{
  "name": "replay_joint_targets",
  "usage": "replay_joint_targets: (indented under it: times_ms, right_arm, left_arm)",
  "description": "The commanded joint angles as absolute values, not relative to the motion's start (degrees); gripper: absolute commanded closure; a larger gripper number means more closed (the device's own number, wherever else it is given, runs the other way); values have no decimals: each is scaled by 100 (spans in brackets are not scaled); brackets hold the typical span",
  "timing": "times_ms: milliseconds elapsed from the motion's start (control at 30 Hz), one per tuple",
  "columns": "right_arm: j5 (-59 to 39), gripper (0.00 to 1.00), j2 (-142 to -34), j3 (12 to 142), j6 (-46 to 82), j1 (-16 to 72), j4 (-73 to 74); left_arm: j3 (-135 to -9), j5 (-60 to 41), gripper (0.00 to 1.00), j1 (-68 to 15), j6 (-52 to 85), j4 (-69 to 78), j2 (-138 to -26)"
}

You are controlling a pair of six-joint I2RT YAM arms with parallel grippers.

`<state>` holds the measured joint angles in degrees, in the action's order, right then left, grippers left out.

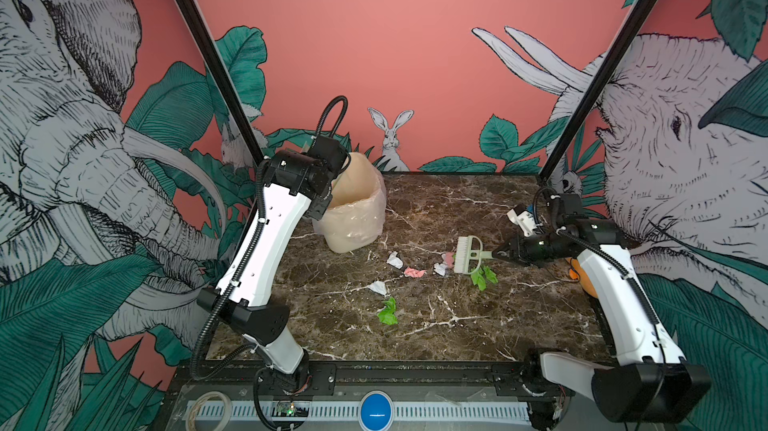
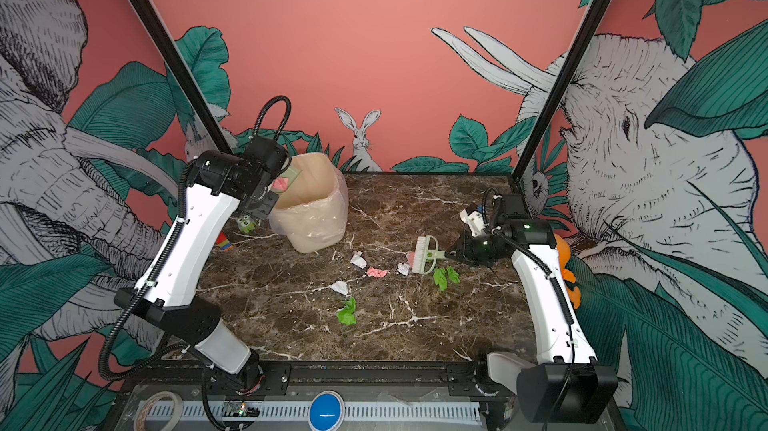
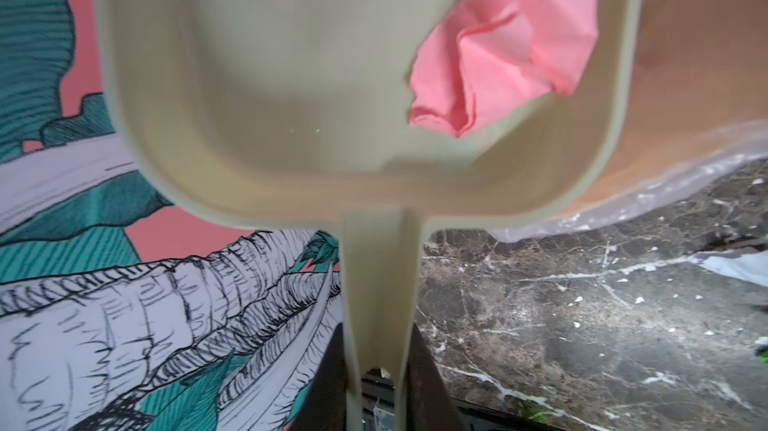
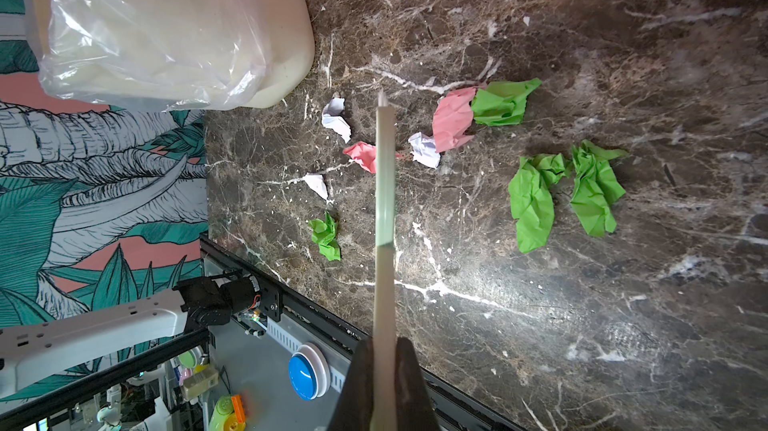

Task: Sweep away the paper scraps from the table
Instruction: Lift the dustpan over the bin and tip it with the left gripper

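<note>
Marbled table (image 1: 457, 325) bears nine paper scraps (image 4: 534, 200): four green, three white, two pink. Left gripper (image 3: 378, 375), raised, clamps dustpan (image 3: 291, 76) over bin (image 2: 311, 217); right gripper (image 1: 505, 253), low, clamps brush (image 1: 467, 254).

Obstacles: lined bin (image 1: 353, 217) stood far-left on the table (image 1: 457, 333); paper scraps (image 1: 409, 272) lay scattered mid-table. Free room: the near edge and far middle lay bare.

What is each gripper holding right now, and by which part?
Left gripper holds the dustpan by its handle's end; right gripper holds the brush by its handle.
</note>
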<state>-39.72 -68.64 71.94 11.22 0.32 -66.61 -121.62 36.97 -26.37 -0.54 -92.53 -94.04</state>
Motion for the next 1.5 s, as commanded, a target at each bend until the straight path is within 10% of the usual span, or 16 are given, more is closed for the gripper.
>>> replay_joint_targets:
  times_ms: [0,967,1467]
  right_arm:
    - [-4104,100,-6873,7190,1059,0,-6607]
    - [-4148,100,-6600,6882,1111,0,-6609]
    - [-3955,100,-6474,6837,1092,96,-6677]
  left_arm:
    - [-12292,4327,100,-2846,-183,-9903,-9472]
    - [-9899,7849,100,-3981,-1907,-8755,-8693]
    - [-10839,7017,100,-3981,-1506,-8633,-8710]
